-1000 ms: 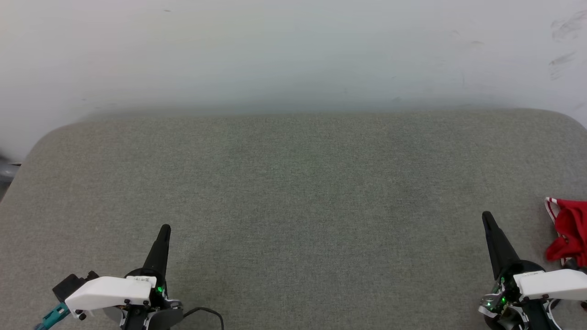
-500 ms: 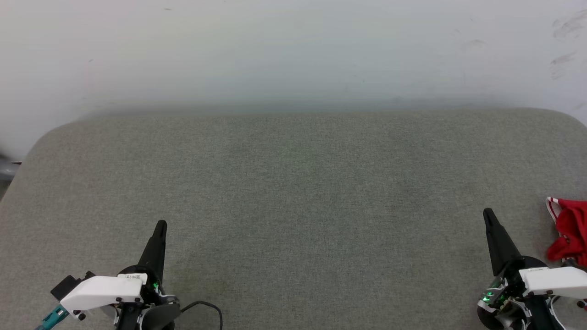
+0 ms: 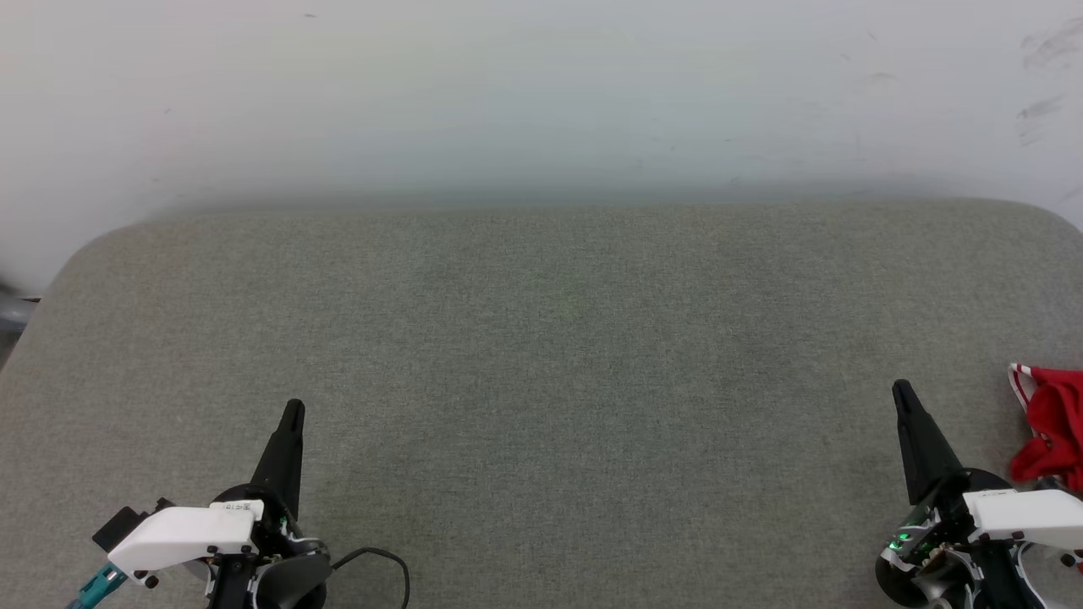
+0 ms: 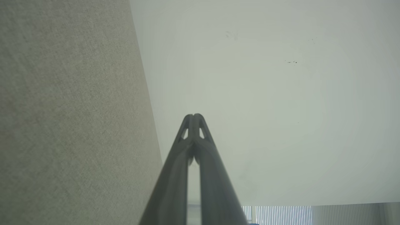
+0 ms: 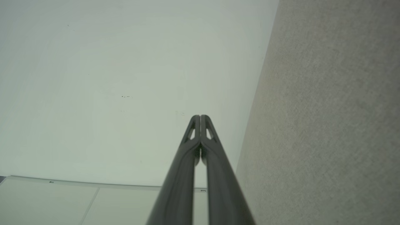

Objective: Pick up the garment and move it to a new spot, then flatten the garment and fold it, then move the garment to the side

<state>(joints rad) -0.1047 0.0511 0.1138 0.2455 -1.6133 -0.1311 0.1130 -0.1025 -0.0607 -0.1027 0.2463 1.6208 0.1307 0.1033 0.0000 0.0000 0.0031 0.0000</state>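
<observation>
Left gripper (image 3: 293, 412) sat low at left, fingers pressed together, empty, grey fabric surface (image 3: 541, 355) stretched between, right gripper (image 3: 903, 392) likewise closed on nothing, red garment (image 3: 1049, 423) lay crumpled near it at the right edge.

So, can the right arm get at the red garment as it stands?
Probably yes: the garment lies just right of the right tool, only bare grey cushion between them. The tool is shut, so open first.
</observation>
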